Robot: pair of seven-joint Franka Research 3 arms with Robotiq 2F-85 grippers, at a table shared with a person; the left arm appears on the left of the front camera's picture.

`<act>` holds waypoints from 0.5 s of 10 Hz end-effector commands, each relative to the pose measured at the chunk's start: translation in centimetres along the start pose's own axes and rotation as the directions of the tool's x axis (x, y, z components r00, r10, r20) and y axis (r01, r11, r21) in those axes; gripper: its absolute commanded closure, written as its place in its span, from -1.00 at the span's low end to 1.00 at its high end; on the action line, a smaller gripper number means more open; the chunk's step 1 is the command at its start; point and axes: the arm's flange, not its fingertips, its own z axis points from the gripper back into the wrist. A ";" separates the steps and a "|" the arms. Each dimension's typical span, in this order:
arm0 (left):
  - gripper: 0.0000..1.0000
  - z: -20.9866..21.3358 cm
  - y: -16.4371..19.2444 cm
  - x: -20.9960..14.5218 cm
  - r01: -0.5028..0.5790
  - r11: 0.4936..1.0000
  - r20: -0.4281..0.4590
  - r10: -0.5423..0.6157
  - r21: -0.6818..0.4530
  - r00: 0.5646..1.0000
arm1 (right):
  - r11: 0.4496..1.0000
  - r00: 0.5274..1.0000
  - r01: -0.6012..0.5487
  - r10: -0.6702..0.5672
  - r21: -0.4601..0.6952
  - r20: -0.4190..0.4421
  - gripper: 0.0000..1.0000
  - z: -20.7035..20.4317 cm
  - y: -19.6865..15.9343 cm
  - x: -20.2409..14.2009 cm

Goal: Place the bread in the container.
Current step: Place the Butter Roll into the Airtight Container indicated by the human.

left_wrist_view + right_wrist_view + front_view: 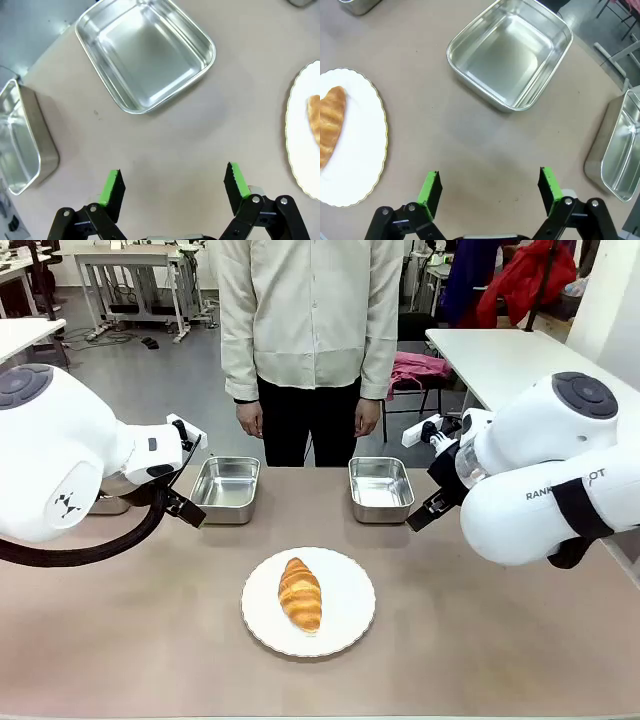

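The bread, a golden-brown croissant [300, 593], lies on a round white scalloped plate [345, 625] at the table's front middle. Beyond it stand two empty shiny steel trays, one left [226, 488] and one right [380, 488]; I cannot tell which is the container. My left gripper [175, 182] hangs open over bare table, with the left tray [145, 55] ahead and the croissant's edge [315, 122] at the frame's right. My right gripper [490, 187] is open too, facing the right tray [512, 55], with the croissant [330, 127] at its left.
Another steel tray [20, 145] stands at the table's left end and one more [617, 150] at the right end. A person [310, 320] stands at the far side with both hands down. Bare table lies between the plate and the trays.
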 end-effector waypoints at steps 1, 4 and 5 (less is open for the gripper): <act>-1.00 0.0 0.0 0.0 0.000 1.000 0.000 0.000 0.000 1.000 | 1.000 1.000 0.000 0.000 0.000 0.000 -1.00 0.0 0.0 0.0; -1.00 0.0 0.0 0.0 0.000 1.000 0.000 0.000 0.000 1.000 | 1.000 1.000 0.000 0.000 0.000 0.000 -1.00 0.0 0.0 0.0; -1.00 0.0 0.0 0.0 0.000 1.000 0.000 0.000 0.000 1.000 | 1.000 1.000 0.000 0.000 0.000 0.000 -1.00 0.0 0.0 0.0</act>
